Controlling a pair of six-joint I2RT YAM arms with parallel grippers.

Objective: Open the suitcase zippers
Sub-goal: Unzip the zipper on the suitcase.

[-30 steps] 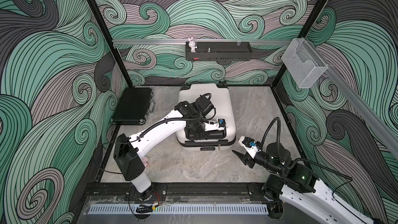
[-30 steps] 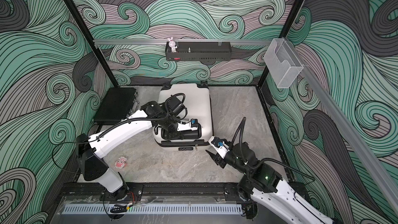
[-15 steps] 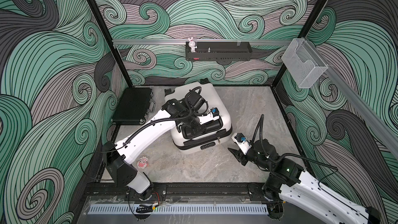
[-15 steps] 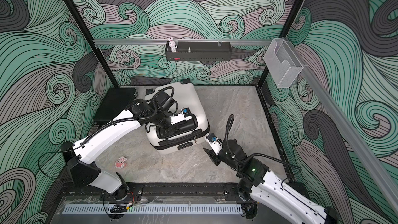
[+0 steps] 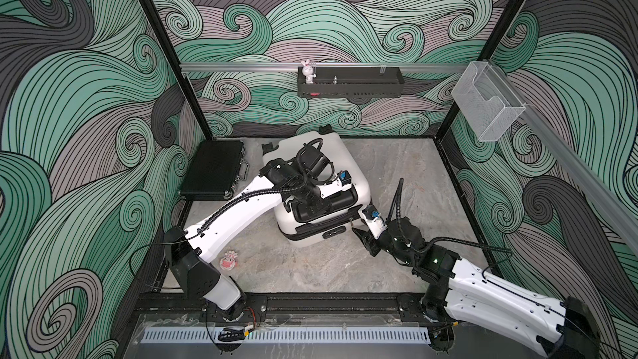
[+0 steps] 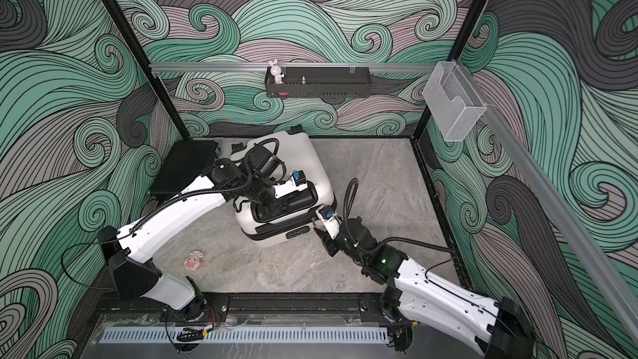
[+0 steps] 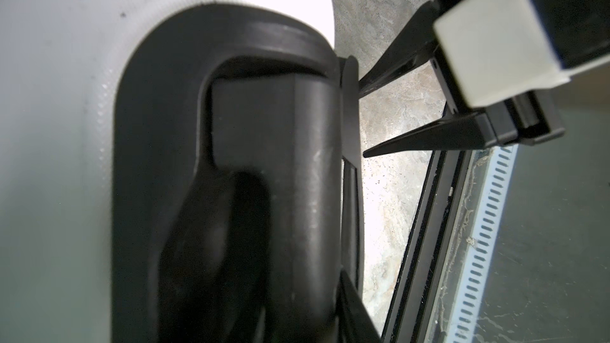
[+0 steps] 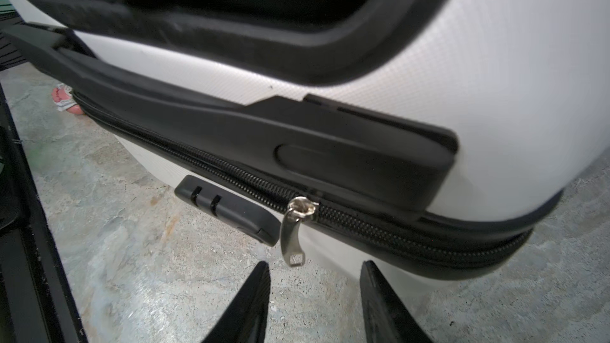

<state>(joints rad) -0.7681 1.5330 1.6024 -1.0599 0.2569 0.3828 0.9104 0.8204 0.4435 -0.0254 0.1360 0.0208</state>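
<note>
Item: small white hard-shell suitcase [image 5: 347, 155], lying flat and askew on the grey stone-patterned table [image 5: 310, 271], handle end toward me. Fitting: thin black zipper band [image 8: 231, 173] round the seam, closed along all I can see. Its small silver metal pull tab [image 8: 292, 235] dangles free just beside the black plastic combination lock [image 8: 227, 206]. My right pincer [image 8: 315, 268]: jaws moderately apart, empty, tips just short of the tab and straddling it. My left pincer [image 5: 312, 202]: narrow, seemingly clamped on the black handle bar [image 7: 297, 160] in the recess (the wrist view is too blurred to swear to it). Hazards, as I judge them: closing short pinches air or the tape, not the tab; the thin tab may swivel out from pointed tips; one tip may snag the lock; a pull off the seam's line could jam the slider at the rounded corner; a weak left hold lets the case slide.
</note>
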